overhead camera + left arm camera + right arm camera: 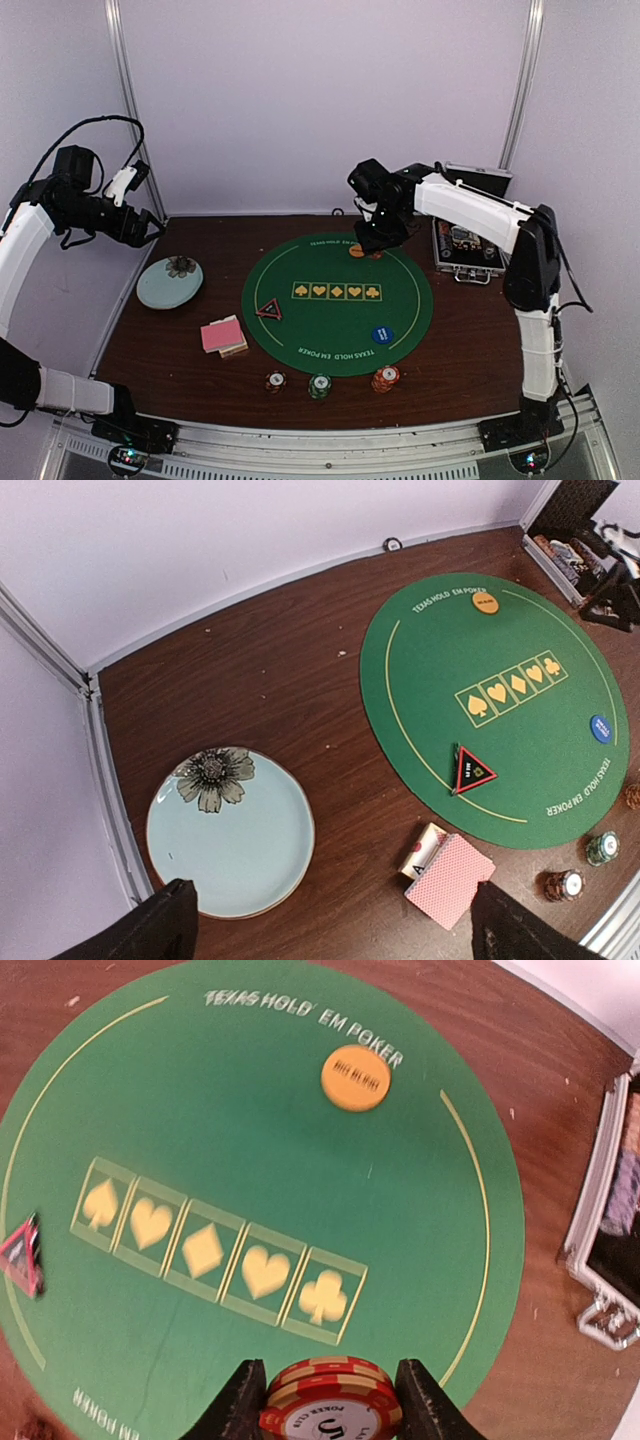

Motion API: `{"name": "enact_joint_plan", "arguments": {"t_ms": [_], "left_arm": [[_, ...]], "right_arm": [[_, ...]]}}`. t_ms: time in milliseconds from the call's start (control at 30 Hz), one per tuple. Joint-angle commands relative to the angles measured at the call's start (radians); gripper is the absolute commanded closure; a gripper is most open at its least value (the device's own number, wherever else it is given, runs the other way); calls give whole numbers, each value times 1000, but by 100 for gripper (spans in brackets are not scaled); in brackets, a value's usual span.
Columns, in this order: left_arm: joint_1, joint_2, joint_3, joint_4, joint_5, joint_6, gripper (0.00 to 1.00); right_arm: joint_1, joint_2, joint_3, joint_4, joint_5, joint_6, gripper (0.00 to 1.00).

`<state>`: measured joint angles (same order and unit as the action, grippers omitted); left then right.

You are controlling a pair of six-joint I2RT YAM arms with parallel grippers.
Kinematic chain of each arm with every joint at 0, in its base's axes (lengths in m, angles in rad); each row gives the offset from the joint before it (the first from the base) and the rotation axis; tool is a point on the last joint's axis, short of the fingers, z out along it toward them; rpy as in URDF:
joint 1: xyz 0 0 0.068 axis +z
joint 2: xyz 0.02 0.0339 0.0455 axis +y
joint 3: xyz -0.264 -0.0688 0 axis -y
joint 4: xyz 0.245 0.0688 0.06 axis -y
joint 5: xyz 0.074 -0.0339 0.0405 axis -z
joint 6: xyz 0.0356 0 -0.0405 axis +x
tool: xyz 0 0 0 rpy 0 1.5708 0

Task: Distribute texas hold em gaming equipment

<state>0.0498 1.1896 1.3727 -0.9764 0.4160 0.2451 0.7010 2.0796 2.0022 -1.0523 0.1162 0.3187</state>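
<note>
Red-and-cream striped poker chips (330,1392) sit pinched in the right gripper (331,1405); we see this best from its wrist. Orange button (355,1078) lies ahead. Left gripper (338,928) spread wide, empty.

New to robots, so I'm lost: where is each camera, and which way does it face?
Top external: fixed above and behind the left arm and right arm, both visible, looking down on the table and green mat.
Left wrist: high over the table's left side, looking down at the blue dish and cards; open left gripper at the bottom.
Right wrist: low over the green mat, looking down; right gripper clamps a chip stack.
Shared: all see the orange button.
</note>
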Motion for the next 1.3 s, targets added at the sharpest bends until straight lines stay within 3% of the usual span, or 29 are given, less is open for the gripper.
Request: {"name": "enact_joint_plan", "arguments": {"t_ms": [0,200,967,1033,1167,1267], "left_arm": [[6,-1,18,-4,15,11,2],[5,6,23,-10,10,17,2],[6,22,14,-11,16,14,2],[7,24,13,-10,16,17,2],[6,27,15,-10,12,21,2],[6,29,16,-11,13,21,3]], "right_arm": [[-44,168,185,-15,32,-61,83],[-95,327,357,-3,21,-72,82],[-177,511,395,143,-41,-68,79],[-178,522,401,146,-48,-62,75],[-184,528,398,143,-53,-51,51],[-184,526,398,138,-52,-48,43]]}}
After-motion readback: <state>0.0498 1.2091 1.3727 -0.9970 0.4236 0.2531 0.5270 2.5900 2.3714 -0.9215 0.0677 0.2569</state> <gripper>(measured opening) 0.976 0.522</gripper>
